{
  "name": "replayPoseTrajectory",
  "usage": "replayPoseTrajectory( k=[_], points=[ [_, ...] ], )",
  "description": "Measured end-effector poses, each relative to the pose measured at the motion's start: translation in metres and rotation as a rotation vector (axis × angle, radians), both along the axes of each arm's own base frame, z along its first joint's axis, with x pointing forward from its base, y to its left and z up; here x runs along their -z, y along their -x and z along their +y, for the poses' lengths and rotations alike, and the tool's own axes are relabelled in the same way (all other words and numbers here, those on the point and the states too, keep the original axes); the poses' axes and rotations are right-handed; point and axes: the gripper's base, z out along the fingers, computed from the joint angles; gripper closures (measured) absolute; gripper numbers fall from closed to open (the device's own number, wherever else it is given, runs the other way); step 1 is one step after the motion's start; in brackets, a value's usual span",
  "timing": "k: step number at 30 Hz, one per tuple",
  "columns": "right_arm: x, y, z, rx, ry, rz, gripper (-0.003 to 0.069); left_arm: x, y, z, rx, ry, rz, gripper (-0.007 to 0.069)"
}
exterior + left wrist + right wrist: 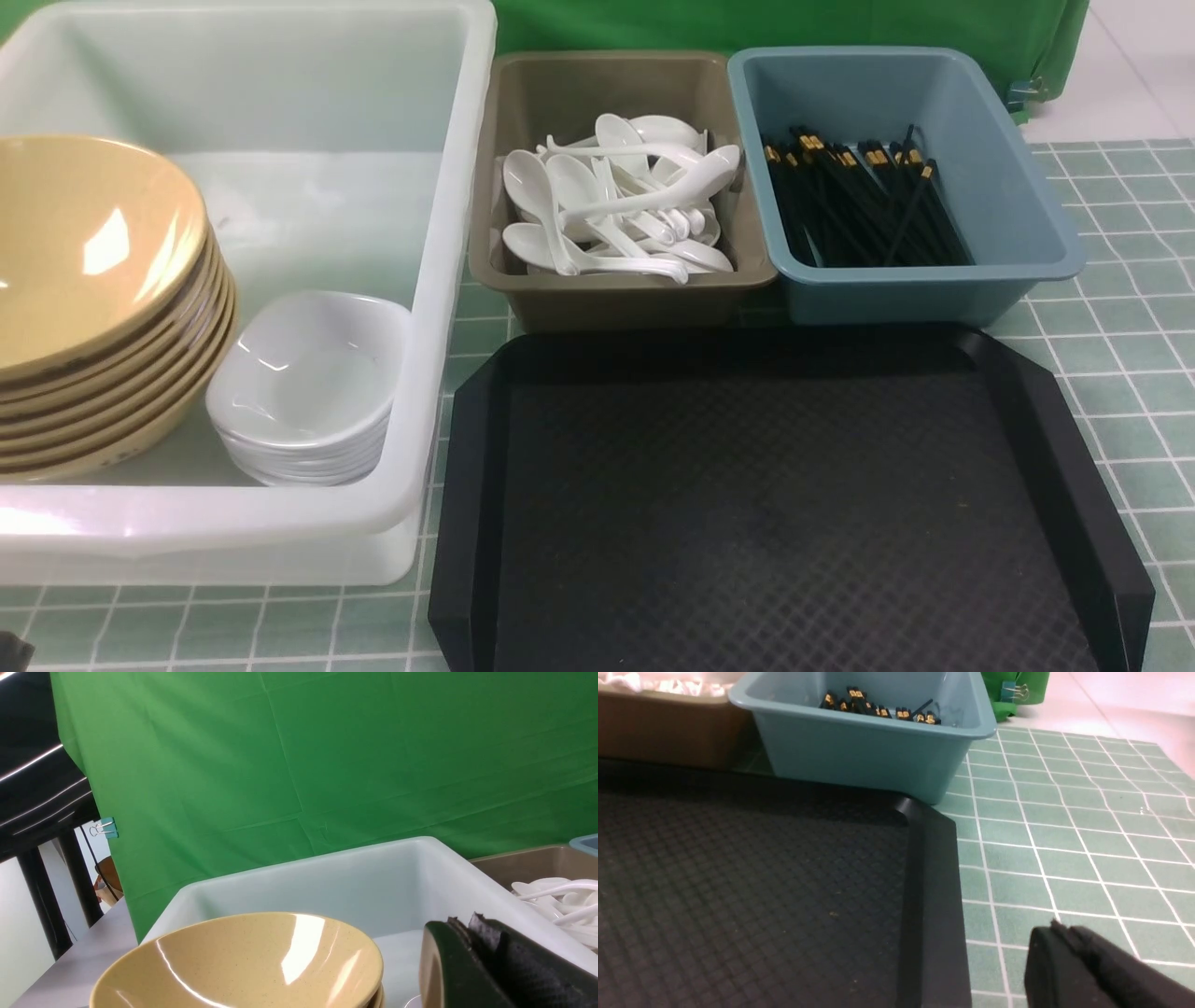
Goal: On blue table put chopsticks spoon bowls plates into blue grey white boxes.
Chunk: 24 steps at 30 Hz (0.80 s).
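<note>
Showing only in wrist views, both grippers (fully closed) hold nothing; the front view shows chopsticks.

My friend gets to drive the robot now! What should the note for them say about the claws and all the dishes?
Left claw: shut, holding nothing.
Right claw: shut, holding nothing.
White box: yellow bowls stacked, white bowls stacked beside them.
Brown-grey box: white spoons.
Blue box: black chopsticks.
Done: all the dishes in sight are in boxes; the black tray has none.
Left: seemingly nothing, but check outside the pictures.
</note>
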Motion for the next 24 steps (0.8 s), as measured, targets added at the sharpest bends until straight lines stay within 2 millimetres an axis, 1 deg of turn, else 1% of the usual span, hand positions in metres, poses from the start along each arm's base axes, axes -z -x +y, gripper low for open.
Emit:
replayPoseTrajectory(
  k=[24],
  points=[
    [0.0002, 0.0005, -0.0002, 0.001, 0.012, 0.014, 0.0591, 0.0011, -0.0002, -0.0001, 0.001, -0.001, 0.012, 0.0620]
  ],
)
